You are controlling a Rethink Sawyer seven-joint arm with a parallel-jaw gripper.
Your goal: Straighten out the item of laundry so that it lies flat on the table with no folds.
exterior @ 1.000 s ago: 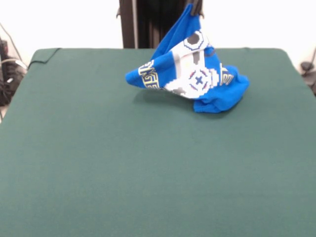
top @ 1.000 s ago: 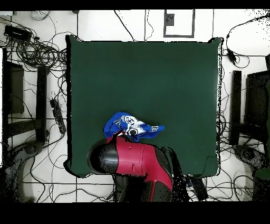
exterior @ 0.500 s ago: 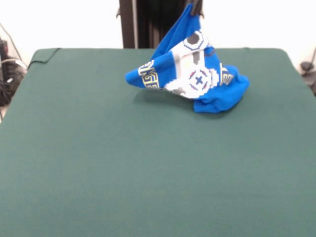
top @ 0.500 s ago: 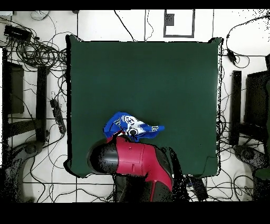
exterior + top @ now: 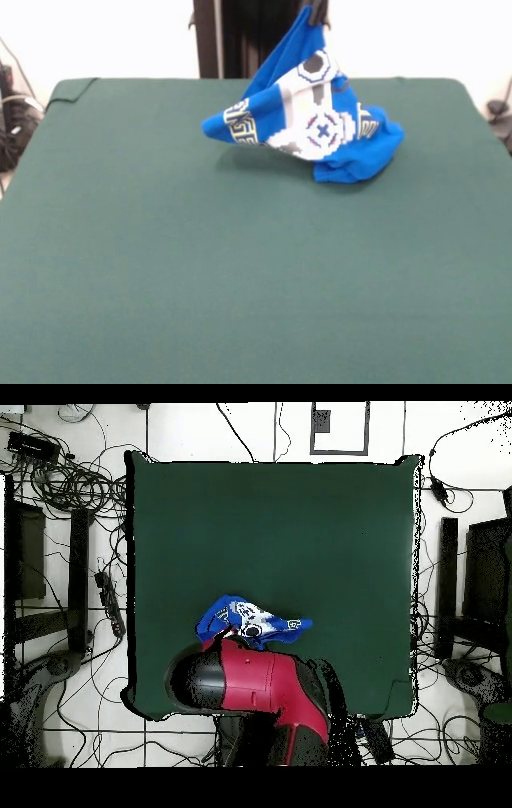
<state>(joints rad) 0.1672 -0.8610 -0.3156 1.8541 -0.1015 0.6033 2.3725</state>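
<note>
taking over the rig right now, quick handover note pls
Hand: at the top edge of the front view, shut on the peak of the small bright blue T-shirt with white-grey emblem, holding it up like a tent.
Shirt: lower part bunched on the dark green felt-covered table, on the robot's side of it.
Done: one point lifted.
Left: spread the shirt flat, no folds.

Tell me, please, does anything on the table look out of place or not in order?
Yes. The blue T-shirt is not flat: one part is pulled up toward the gripper at the top edge, so it stands like a tent, and the rest lies bunched on the green table. Its print is creased. Nothing else looks odd.
</note>
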